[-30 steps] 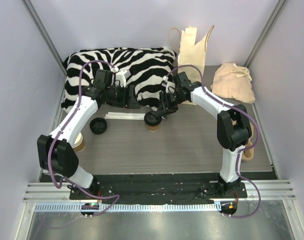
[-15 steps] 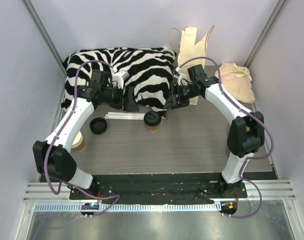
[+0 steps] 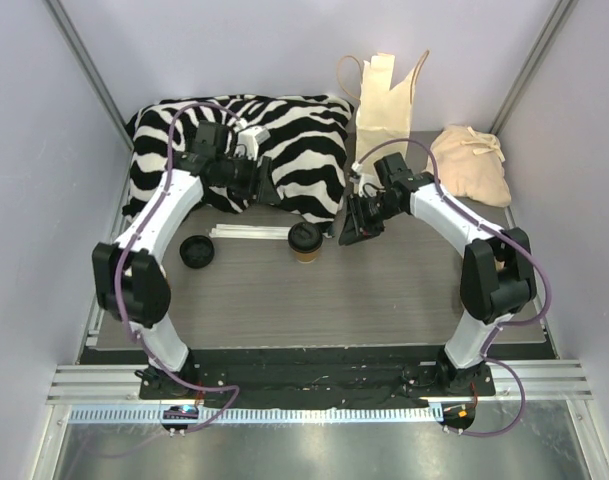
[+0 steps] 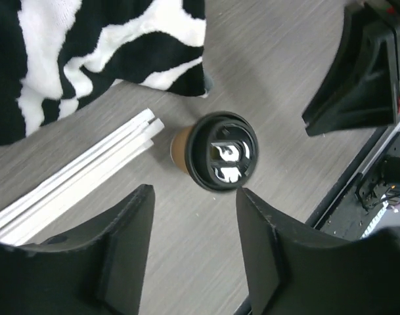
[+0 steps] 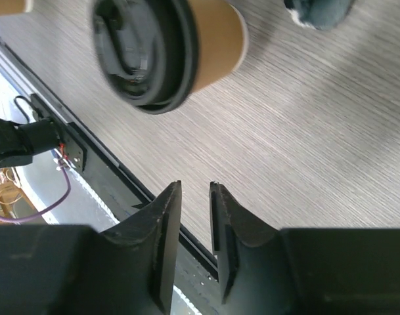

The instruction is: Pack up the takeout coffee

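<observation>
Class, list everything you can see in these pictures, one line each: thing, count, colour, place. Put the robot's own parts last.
takeout coffee: 1, brown cup with black lid, upright, middle of table
loose lid: 1, black, left of the coffee
sticks: several, white, flat between loose lid and coffee
cushion: 1, black-and-white zebra, back left
handled bag: 1, cream, back centre
cloth bag: 1, beige, back right
table: 1, grey wood-grain
left hand: 1, black, open, empty, above the coffee
right hand: 1, black, narrowly open, empty, right of the coffee

The takeout coffee [image 3: 305, 241] stands between the sticks [image 3: 246, 232] and right tool [image 3: 348, 234].
</observation>
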Robot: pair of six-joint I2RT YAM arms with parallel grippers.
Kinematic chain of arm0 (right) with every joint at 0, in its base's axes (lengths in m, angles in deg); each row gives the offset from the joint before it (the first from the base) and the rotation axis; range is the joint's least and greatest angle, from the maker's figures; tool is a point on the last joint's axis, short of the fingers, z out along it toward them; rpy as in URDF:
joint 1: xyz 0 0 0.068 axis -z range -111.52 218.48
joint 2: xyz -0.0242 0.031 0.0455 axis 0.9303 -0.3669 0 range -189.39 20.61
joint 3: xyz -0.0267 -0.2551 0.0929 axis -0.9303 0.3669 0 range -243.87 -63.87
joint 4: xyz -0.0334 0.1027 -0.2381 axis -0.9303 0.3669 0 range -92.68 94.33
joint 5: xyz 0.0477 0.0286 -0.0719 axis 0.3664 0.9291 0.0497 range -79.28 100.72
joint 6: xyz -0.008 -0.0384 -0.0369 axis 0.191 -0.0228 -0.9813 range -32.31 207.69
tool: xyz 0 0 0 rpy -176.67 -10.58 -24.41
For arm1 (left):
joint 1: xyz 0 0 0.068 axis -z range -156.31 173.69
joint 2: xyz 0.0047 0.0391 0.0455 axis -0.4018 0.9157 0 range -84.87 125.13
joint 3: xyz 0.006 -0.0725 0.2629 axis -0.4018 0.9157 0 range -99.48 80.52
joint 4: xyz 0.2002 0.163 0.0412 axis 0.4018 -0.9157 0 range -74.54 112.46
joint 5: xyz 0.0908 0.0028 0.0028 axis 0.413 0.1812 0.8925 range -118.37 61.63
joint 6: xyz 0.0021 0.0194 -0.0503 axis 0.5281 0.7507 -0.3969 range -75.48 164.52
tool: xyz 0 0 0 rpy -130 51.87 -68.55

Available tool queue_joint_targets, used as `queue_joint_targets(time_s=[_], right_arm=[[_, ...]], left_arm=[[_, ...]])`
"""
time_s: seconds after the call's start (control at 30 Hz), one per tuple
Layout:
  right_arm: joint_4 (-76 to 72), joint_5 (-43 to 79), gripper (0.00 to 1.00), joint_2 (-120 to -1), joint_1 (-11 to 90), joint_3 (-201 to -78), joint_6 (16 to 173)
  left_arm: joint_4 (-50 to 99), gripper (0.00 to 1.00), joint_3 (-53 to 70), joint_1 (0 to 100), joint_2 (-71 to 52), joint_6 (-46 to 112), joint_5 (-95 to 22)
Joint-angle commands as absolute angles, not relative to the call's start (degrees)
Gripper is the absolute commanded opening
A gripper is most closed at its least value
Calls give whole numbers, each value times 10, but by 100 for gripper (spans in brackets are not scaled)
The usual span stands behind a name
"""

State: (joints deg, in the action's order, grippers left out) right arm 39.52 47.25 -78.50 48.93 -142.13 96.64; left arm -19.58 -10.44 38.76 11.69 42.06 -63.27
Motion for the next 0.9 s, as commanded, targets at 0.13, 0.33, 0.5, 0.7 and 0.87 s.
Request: queue_joint_targets(time_s=[0.13, 0.33, 0.5, 0.7, 0.87], right_arm=[[358, 471, 28, -843, 462, -1431, 972], [324, 470, 24, -894, 447, -1445, 999], [324, 455, 21, -922, 445, -1480, 1004], [322, 443, 21, -938, 445, -1504, 1008], [321, 440, 21, -953, 445, -1524, 1013]], left_arm=[[-135, 48, -162, 393, 233, 381, -654], [-131, 46, -172, 412, 291, 375, -643], [-135, 45, -153, 421, 306, 380, -640], [-159, 44, -122, 436, 291, 407, -638], [-164, 42, -72, 438, 254, 417, -627]])
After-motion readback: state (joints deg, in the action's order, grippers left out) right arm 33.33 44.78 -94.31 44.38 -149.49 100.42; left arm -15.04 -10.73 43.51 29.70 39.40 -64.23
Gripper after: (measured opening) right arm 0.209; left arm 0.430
